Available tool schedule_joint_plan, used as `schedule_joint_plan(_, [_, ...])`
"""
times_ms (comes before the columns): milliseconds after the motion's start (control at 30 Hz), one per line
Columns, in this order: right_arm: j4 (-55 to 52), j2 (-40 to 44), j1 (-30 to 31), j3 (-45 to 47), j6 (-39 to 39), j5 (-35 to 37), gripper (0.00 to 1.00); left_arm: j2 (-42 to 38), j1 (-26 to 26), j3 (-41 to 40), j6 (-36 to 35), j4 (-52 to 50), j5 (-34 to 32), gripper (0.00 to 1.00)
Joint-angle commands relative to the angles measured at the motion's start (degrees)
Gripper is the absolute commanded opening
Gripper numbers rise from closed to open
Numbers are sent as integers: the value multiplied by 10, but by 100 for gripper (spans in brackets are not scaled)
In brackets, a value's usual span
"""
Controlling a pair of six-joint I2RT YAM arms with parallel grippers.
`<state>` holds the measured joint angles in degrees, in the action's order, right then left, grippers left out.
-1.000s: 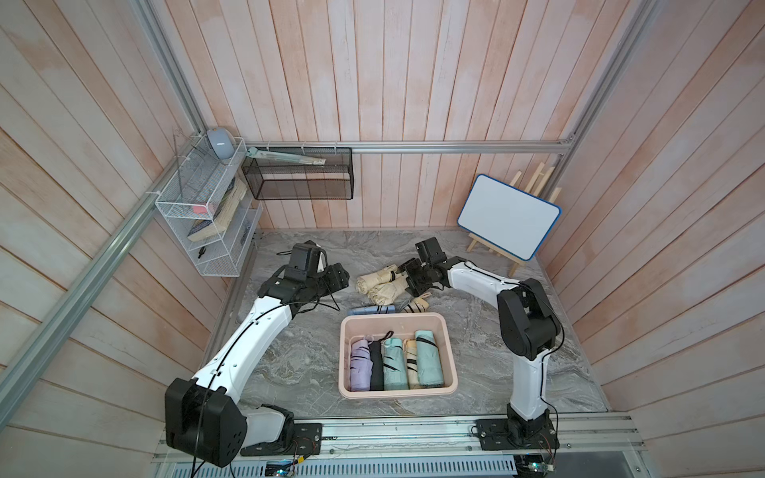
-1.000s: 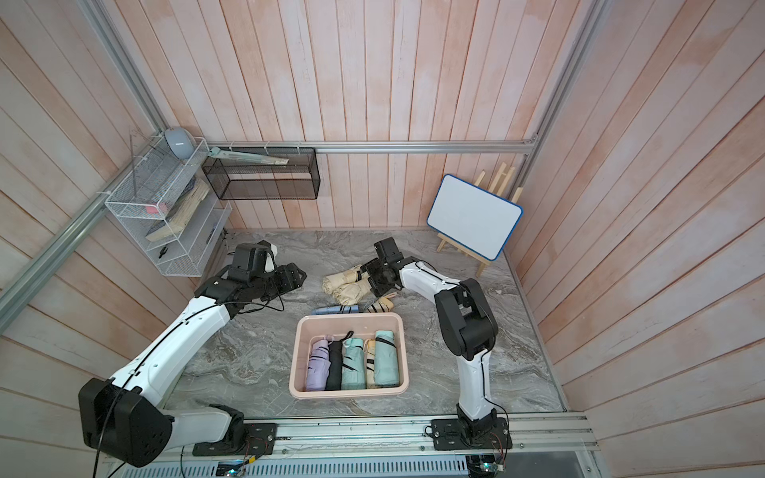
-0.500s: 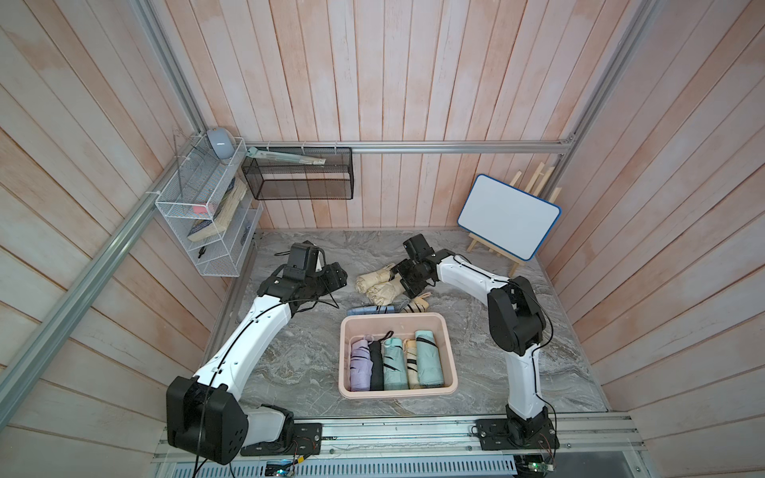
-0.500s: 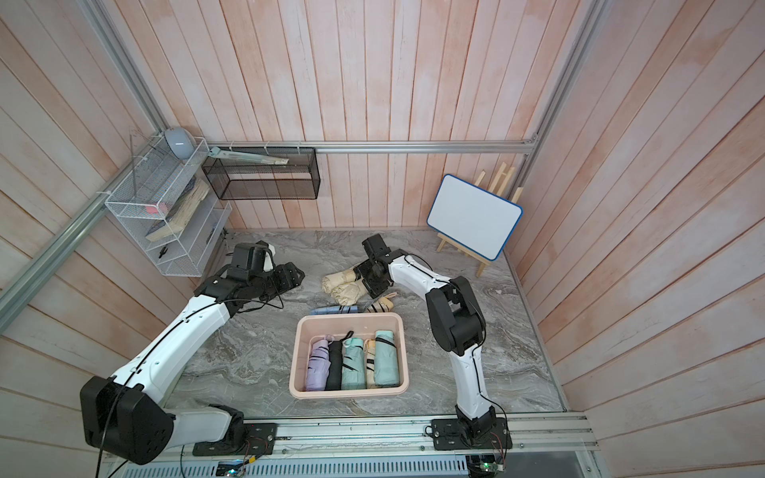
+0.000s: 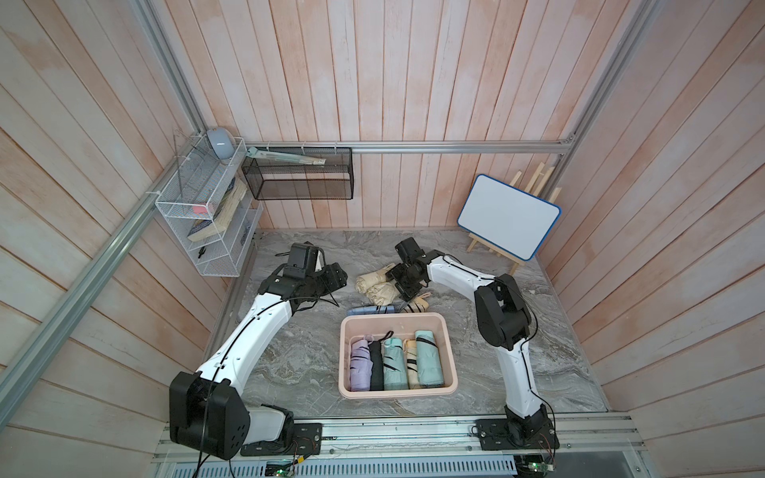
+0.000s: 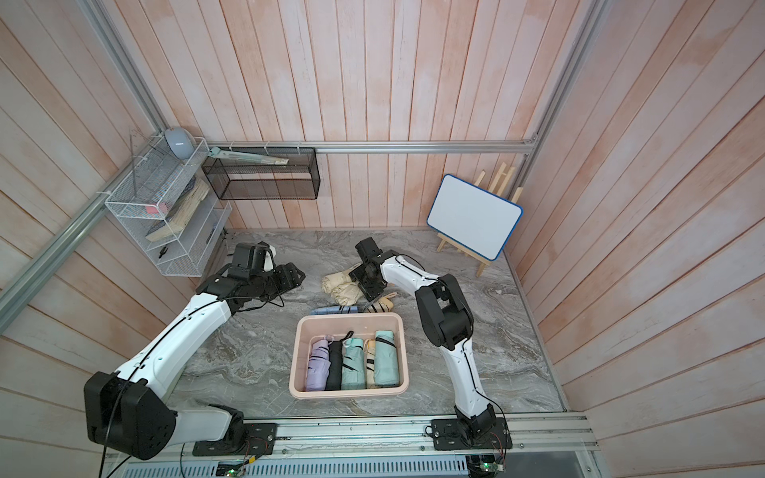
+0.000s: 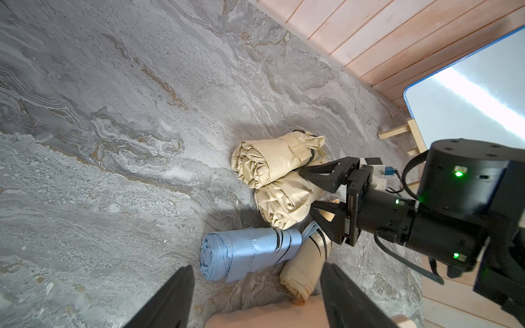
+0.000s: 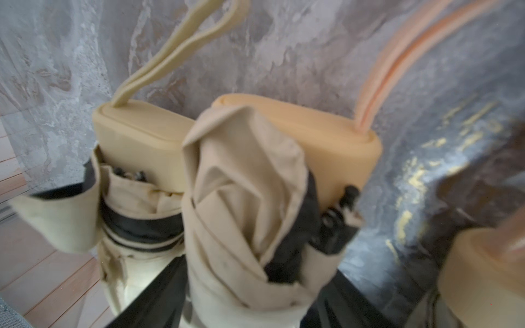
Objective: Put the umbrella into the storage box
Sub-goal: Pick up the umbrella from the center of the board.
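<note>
Left wrist view: right gripper (image 7: 306,190) is set wide astride a cream umbrella (image 7: 284,196), presumably for pickup. Left gripper (image 7: 257,268) is held wide, empty.

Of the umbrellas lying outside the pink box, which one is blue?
The light blue umbrella, lying just behind the storage box; the others are two cream umbrellas and a tan umbrella.

No readable txt, labels, brands or nos. in any view.
</note>
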<state>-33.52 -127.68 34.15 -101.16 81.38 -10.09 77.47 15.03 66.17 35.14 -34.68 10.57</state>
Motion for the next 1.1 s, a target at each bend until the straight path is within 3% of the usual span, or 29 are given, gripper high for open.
schedule_joint_plan(0, [-15, -16, 5, -14, 1, 12, 72, -4, -6, -2, -2, 8, 9, 76])
schedule_joint_plan(267, [-4, -10, 8, -14, 6, 27, 52, -12, -11, -4, -6, 7, 11, 76])
schedule_joint_plan(433, [7, 19, 11, -1, 12, 49, 47, -25, -13, -14, -6, 8, 13, 76])
schedule_joint_plan(1067, [-1, 219, 39, 96, 29, 153, 45, -107, -17, -63, -3, -4, 58, 76])
